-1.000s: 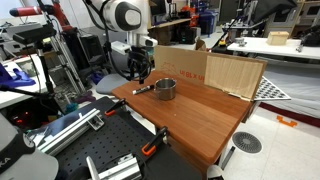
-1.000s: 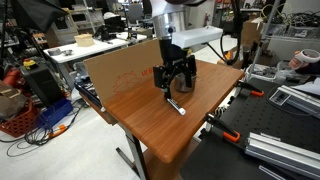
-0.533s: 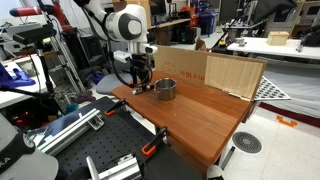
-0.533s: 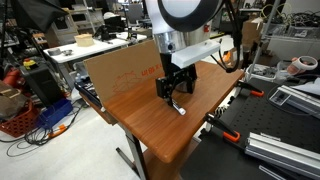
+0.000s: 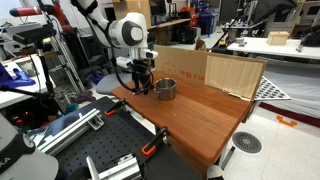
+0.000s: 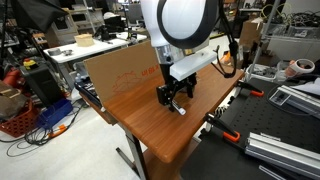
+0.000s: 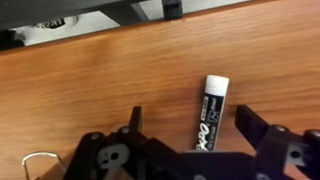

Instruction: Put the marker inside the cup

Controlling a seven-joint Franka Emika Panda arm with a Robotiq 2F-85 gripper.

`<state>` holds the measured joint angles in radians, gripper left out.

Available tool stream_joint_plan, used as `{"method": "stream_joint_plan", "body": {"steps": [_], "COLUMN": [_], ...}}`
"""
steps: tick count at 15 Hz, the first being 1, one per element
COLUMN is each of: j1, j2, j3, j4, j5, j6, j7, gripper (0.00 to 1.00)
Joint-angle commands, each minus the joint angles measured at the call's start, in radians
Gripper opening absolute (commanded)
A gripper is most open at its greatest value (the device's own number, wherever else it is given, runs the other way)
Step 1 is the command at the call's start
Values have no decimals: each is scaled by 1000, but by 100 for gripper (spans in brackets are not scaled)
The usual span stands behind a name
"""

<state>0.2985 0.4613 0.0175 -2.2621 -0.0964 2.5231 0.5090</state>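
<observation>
In an exterior view: reaching down with the arm to a corner of the worktop, jaws pointing straight down just beside the cup. Standing upright on the wood, grey and metallic, in front of a brown cardboard box. Cannot make out the marker here, nor judge the jaws' spread from this angle.

In an exterior view: jaws low over the worktop, set astride the marker. Lying flat on the wood, pale end poking out toward the near edge. Jaws seemingly parted, holding nothing. Cup hidden behind the jaws. Tall cardboard panel along the far side of the worktop.

In the wrist view: looking down between the jaws, spread wide and holding nothing, dark fingers on either side of the marker. Lying flat on the bare worktop, touching neither finger, nearer the one at the picture's right. Black barrel with white lettering, white end toward the top of the picture. Outside the cup, not yet in it.
</observation>
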Motion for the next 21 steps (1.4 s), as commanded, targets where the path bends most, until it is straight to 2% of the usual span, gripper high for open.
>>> {"method": "stream_joint_plan", "body": {"steps": [1,2,3,8,12,13,14,21], "j1": [43,49,55,57,49,49,48,39], "j2": [36,45,47,51,45,43,41,6], "j3": [-43,-48,-53,-49,-53,-54,-51,-12], "j4": [31,38,41,54,58,58,57,56], "j5": [-51,-59,-65,-60,-61,-63,-61,-34], "j6": [8,6,4,-6,-32,-36,-35,-58], "j7": [57,61,65,61,53,53,50,11], "gripper": [100,75,74,34,7,3,6,6]}}
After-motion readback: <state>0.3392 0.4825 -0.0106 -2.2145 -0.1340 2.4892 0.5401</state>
